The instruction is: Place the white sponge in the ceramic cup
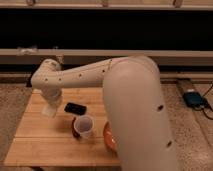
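Note:
The ceramic cup (pixel 84 125), white with a dark reddish-brown side, stands upright near the middle front of the wooden table (pixel 35 137). My gripper (pixel 50 110) hangs down from the wrist over the table's left part, left of the cup and a little behind it, apart from it. An off-white shape shows at the gripper's tip; I cannot tell whether it is the white sponge. No sponge lies in plain view on the table.
A black flat slab (pixel 75 107) lies between the gripper and the cup. An orange-red bowl (pixel 109 139) sits right of the cup, mostly hidden by my arm (pixel 135 105). A blue device (pixel 194 98) lies on the floor at right. A pale wall rail runs behind.

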Motion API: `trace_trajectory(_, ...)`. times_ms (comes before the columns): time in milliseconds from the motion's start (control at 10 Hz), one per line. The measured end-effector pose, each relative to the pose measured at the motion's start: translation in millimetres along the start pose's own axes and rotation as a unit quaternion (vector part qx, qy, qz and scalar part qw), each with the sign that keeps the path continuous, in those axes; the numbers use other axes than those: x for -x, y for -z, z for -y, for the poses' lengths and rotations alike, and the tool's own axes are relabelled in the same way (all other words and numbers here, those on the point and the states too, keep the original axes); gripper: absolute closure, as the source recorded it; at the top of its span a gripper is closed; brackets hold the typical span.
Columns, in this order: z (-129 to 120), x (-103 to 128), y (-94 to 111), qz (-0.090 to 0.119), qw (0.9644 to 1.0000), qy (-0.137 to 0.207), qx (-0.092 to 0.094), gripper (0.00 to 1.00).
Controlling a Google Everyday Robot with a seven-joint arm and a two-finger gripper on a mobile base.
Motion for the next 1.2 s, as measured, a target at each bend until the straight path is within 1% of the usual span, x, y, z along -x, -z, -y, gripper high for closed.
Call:
trace_trajectory(200, -22, -4, 18, -0.027, 0.9993, -0.023, -0.009, 0.89)
trace_trajectory(400, -41, -12, 32, -0.049, 0.9976, -0.046, -0.014, 0.89)
trace_trajectory(700, -72, -28, 45, -0.067, 0.9942, -0.083, -0.015, 0.89)
trace_trajectory(1100, -116, -47, 61, -0.084, 0.9892, -0.12, -0.007, 0.89)
trace_trajectory(1200, -121, -46, 64, -0.087, 0.9884, -0.124, -0.005, 0.89)
